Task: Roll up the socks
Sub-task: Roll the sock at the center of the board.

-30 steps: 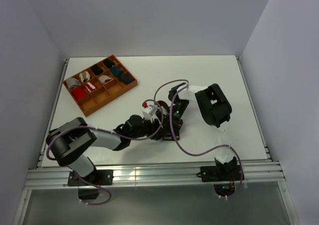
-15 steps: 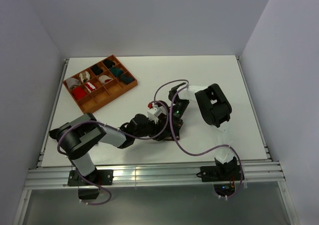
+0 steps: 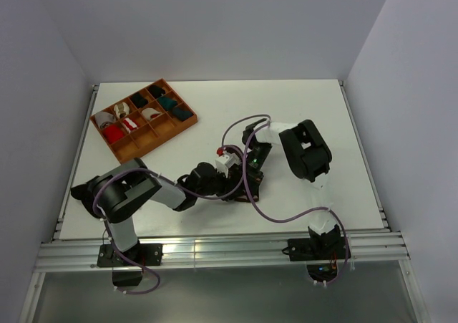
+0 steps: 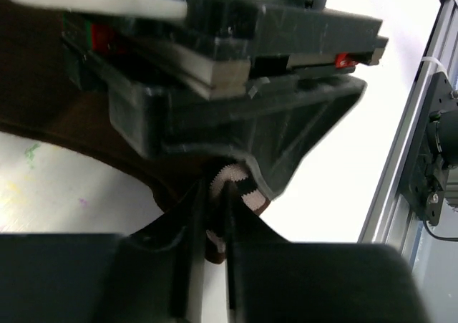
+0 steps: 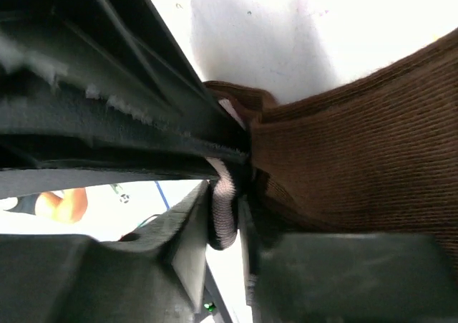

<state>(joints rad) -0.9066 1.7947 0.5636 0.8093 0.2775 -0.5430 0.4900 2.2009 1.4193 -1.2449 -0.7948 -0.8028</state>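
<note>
The dark brown socks (image 5: 358,172) lie at the table's middle, mostly hidden under both grippers in the top view. My left gripper (image 3: 232,187) and right gripper (image 3: 247,183) meet there, tips close together. In the left wrist view my left gripper (image 4: 217,226) is shut on the pale striped cuff (image 4: 240,183), with the right gripper's black body just above it. In the right wrist view my right gripper (image 5: 227,219) is shut on the pale pinkish cuff edge (image 5: 223,208), brown ribbed fabric to its right.
An orange divided tray (image 3: 129,151) with red, white, teal and dark sock bundles stands at the back left. A purple cable (image 3: 275,219) loops over the table by the right arm. The aluminium rail (image 3: 215,248) runs along the near edge.
My left arm has pushed further right and its wrist has turned, bringing its gripper up against the right gripper at the socks. The right arm has barely moved.
</note>
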